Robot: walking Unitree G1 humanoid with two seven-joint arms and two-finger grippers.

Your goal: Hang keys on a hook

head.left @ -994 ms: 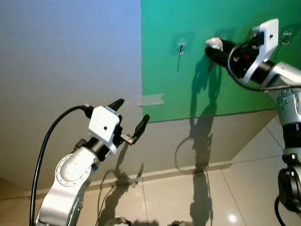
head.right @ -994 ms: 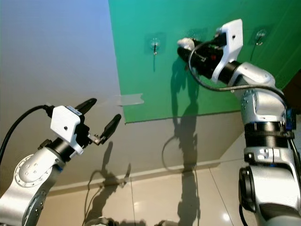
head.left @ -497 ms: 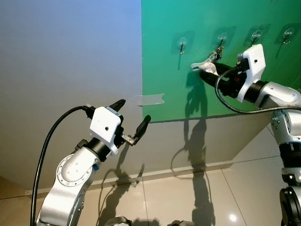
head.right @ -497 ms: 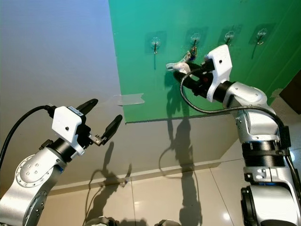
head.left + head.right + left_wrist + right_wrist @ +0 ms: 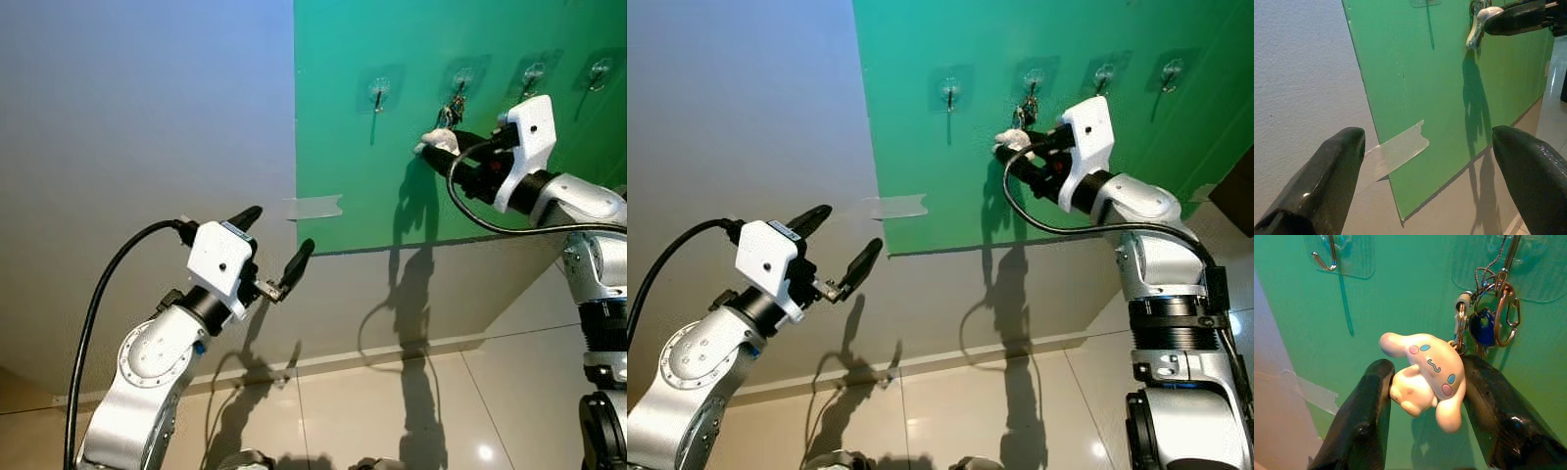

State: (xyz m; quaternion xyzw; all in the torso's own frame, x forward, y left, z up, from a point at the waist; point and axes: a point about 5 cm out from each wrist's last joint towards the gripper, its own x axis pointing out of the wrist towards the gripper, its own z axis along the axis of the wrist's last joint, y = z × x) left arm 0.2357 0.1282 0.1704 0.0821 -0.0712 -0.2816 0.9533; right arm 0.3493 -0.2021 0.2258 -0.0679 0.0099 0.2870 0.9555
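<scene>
1. Between the right gripper's (image 5: 1422, 396) two black fingers: a white dog-shaped charm (image 5: 1425, 377), clasped on both sides.
2. Just above and beyond those fingers: the keys (image 5: 1484, 328), a bunch with a blue-headed key, metal rings and a clip, joined to the charm by a short link.
3. Directly above the bunch: a clear stick-on hook (image 5: 1508, 254) on the green board (image 5: 392, 166). The chain appears looped over it, so the hanging looks done or very nearly so; whether the load rests fully on the hook cannot be told.
4. Off to one side of the right gripper: a second hook (image 5: 1327, 257), bare.
5. Remaining, as judged: let go of the charm and draw the arm back.
6. Low and well apart from the board: the left gripper (image 5: 269, 250), fingers spread wide, grasping nothing, idle.
</scene>
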